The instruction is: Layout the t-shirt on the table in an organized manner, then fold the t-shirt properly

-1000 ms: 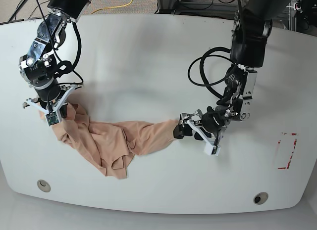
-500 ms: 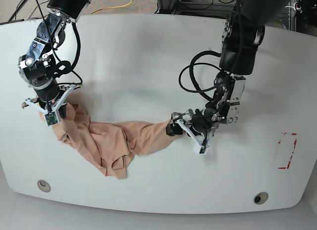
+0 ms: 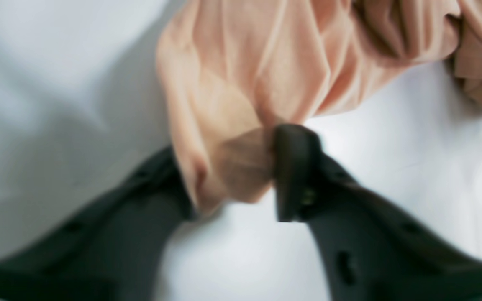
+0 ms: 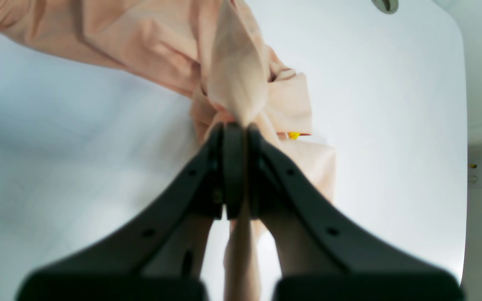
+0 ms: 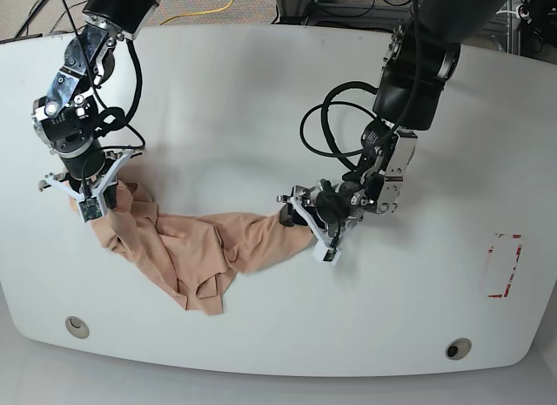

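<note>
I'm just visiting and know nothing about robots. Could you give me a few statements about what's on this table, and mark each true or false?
1. The t-shirt lies flat and neatly spread. False: it is bunched and wrinkled.
2. The right end effector is closed on a pinch of shirt fabric. True.
3. The left end effector has fabric between its fingers. True.
4. The red tape mark is covered by the shirt. False: it sits bare, far from the shirt.
5. The table is black. False: it is white.

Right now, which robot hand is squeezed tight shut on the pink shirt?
The right hand: its fingers press together, pinching a fold of the t-shirt. The left hand has fingers spread apart, cloth between them.
</note>
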### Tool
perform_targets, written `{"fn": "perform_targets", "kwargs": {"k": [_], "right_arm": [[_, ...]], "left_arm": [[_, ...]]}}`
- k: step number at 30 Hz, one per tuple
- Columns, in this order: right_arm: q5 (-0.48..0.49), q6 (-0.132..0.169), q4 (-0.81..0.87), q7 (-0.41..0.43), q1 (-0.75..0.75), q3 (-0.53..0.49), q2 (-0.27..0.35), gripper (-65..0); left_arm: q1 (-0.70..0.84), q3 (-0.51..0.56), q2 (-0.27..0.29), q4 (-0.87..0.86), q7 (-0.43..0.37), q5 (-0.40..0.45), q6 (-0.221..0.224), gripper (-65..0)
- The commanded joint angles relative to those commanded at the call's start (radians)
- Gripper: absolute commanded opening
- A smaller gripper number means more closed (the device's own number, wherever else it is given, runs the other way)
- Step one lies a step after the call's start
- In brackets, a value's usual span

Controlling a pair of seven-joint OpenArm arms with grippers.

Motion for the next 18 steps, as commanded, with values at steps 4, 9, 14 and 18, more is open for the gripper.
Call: {"fn": "perform_targets", "kwargs": {"k": [4, 9, 14, 18], "right_arm": [[0.000, 0.000, 0.000, 0.000, 0.000, 0.000, 0.000, -64.8], [0.000, 0.000, 0.002, 0.000, 0.006, 0.000, 0.000, -64.8], [0.000, 0.000, 0.003, 0.000, 0.025, 0.000, -0.002, -64.8], [0.000, 0.000, 0.005, 0.000, 0.054, 0.000, 0.000, -64.8]], "left_arm": [[-0.002, -0.002, -0.005, 0.000, 0.000, 0.000, 0.002, -65.0], [-0.002, -0.015, -0.049, 0.046, 0.002, 0.000, 0.002, -65.0], [-0.002, -0.123, -0.089, 0.132, 0.025, 0.000, 0.002, -65.0], [-0.003, -0.210, -0.135, 0.215, 0.077, 0.000, -0.003, -65.0]]}}
